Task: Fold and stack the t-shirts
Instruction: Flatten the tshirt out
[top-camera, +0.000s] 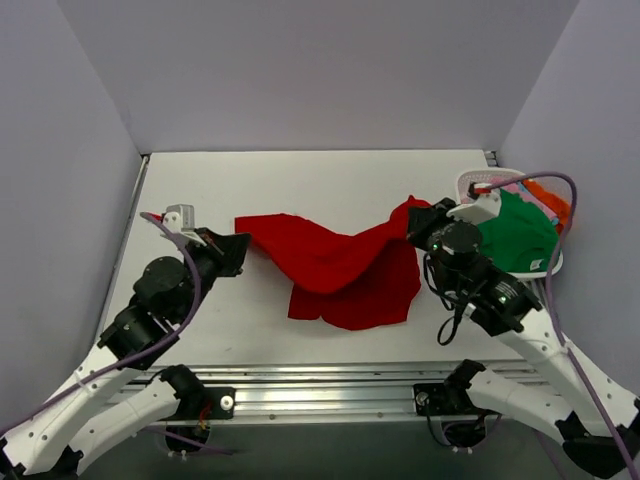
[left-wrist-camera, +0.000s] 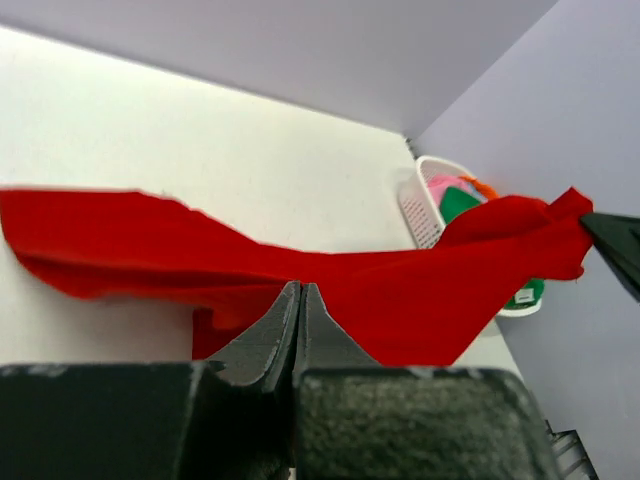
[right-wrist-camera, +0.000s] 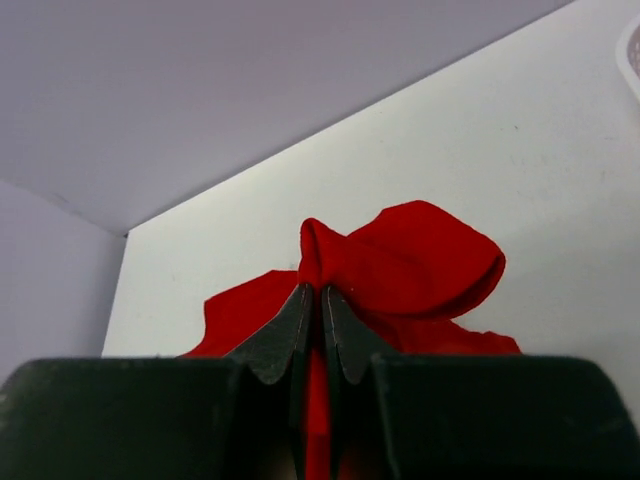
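Note:
The bright red t-shirt (top-camera: 340, 265) hangs stretched between my two grippers, its lower part draped on the white table. My left gripper (top-camera: 240, 250) is shut on its left edge; in the left wrist view the closed tips (left-wrist-camera: 298, 288) meet the red cloth (left-wrist-camera: 420, 300). My right gripper (top-camera: 418, 225) is shut on the right end, lifted near the basket; red cloth (right-wrist-camera: 420, 250) shows between its jaws (right-wrist-camera: 312, 290). A green t-shirt (top-camera: 515, 235), a pink one (top-camera: 520, 188) and an orange one (top-camera: 555, 205) lie in the basket.
The white slatted basket (top-camera: 475, 180) stands at the table's right edge, just right of my right gripper; it also shows in the left wrist view (left-wrist-camera: 420, 205). Grey walls enclose the table on three sides. An aluminium rail (top-camera: 330, 385) runs along the near edge.

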